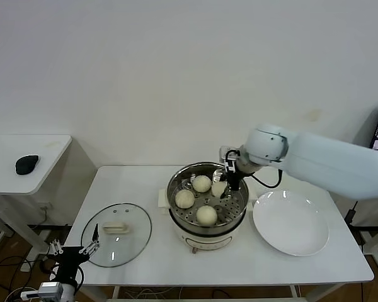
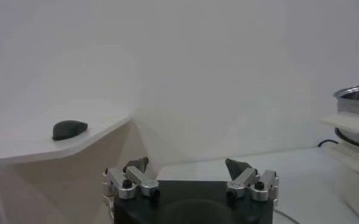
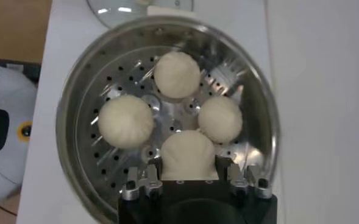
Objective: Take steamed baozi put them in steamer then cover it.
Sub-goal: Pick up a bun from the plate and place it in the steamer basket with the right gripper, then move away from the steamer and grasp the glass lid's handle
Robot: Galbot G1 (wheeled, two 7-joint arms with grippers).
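Steamed baozi: four smooth, round, cream-white buns, all sitting inside the steamer at the middle of the white bench. In the head view three are lying free on the perforated steel tray, at about 6, 9 and 11 o'clock of the pot; the fourth, at about 2 o'clock, is sitting pinched in the right gripper.

Steamer: round shiny steel pot on a cream-white electric base, standing uncovered.

Cover: round clear glass lid with metal rim and flat cream-white handle, lying flat on the bench at 9 o'clock of the steamer, just beside it.

Plate: flat, white, round, resting bare at 3 o'clock of the steamer.

Right arm: reaching in from 3 o'clock over the plate's far edge, wrist bending down into the pot, jaws closed on the fourth bun.

Left gripper: parking low at the bench's near left corner, beside the cover, jaws standing wide apart and holding nothing.

Side table: white, at 9 o'clock of the bench, carrying a dark computer mouse.
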